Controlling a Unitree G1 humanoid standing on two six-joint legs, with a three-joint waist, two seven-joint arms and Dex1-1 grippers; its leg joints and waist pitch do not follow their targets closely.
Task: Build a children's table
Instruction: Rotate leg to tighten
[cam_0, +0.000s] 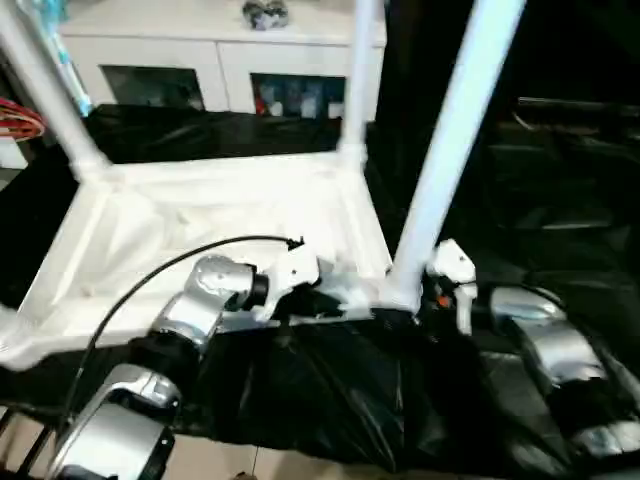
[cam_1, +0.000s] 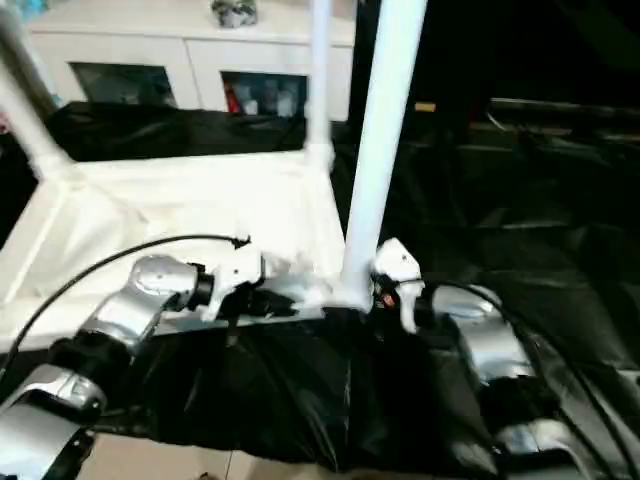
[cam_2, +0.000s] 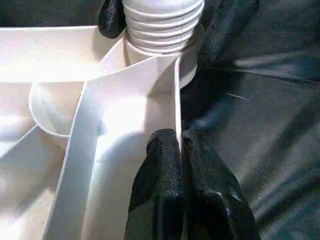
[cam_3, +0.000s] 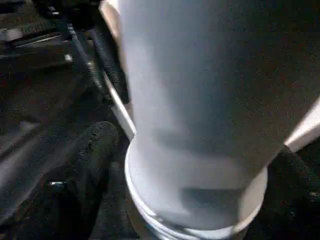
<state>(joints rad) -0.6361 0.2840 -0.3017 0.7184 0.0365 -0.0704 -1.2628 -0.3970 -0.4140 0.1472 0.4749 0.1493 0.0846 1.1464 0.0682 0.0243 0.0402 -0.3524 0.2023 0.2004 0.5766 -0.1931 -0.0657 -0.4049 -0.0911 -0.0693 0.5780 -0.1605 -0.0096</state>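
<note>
The children's table lies upside down on black sheeting, its white ribbed top (cam_0: 200, 215) facing up. Four white legs stand in corner sockets: near right (cam_0: 450, 140), far right (cam_0: 358, 75), far left (cam_0: 45, 95), near left. My left gripper (cam_2: 179, 145) is shut on the top's near rim wall, just beside the near-right socket (cam_2: 150, 55). My right gripper (cam_0: 415, 295) stands open around the foot of the near-right leg (cam_3: 200, 125), one black finger (cam_3: 85, 170) on each side of it. The ribbed end of this leg (cam_2: 162, 25) sits in the socket.
A white cabinet (cam_0: 200, 50) with glass-fronted compartments stands behind the table. Black sheeting (cam_0: 330, 390) covers the surface and drapes down in front of me. A black cable (cam_0: 150, 275) arcs over my left forearm. Something red (cam_0: 20, 120) sits at the far left.
</note>
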